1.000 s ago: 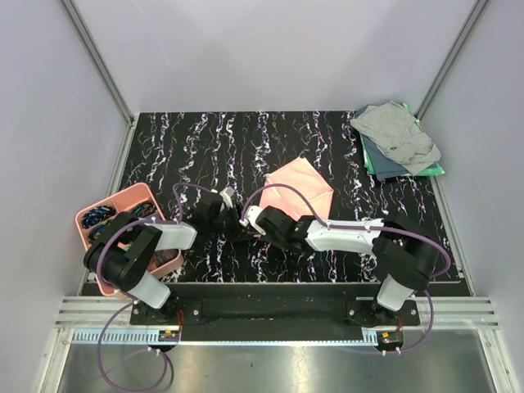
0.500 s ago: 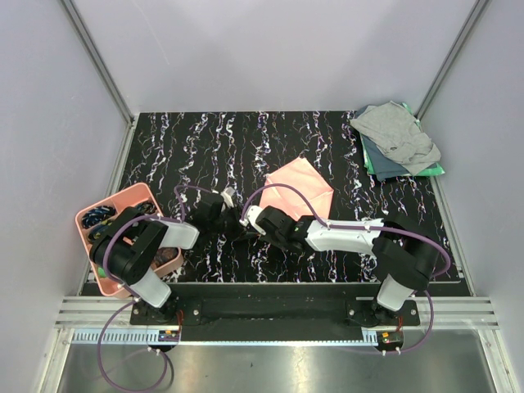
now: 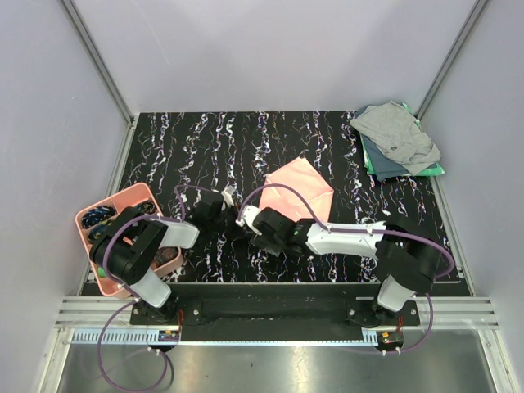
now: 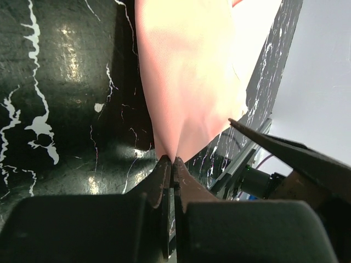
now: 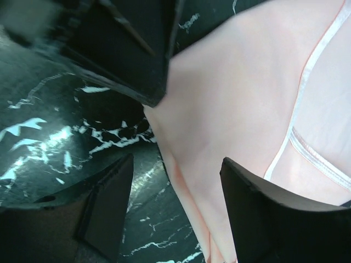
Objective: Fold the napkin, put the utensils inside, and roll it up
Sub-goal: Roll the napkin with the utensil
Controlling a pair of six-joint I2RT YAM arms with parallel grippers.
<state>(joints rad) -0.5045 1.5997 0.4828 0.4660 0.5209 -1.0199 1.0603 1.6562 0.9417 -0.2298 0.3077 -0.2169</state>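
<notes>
The salmon-pink napkin [image 3: 299, 188] lies on the black marbled table [image 3: 205, 147], and its near-left corner is drawn towards the two grippers. My left gripper [image 4: 171, 160] is shut on that corner of the napkin [image 4: 186, 71], which fans out from the closed tips. My right gripper [image 5: 176, 164] is open right beside it, its fingers [image 5: 109, 203] standing on either side of the napkin [image 5: 236, 109] without pinching it. From above, the left gripper [image 3: 231, 221] and right gripper [image 3: 247, 228] meet at the corner. The utensils are out of view.
A pink tray [image 3: 90, 218] with dark items sits at the left edge, partly under the left arm. A grey cloth [image 3: 397, 131] on a green cloth [image 3: 413, 169] lies at the back right corner. Pale walls enclose the table.
The left gripper has shut on the napkin's corner. The right gripper, shut there before, has opened and let it go, pulling back slightly.
</notes>
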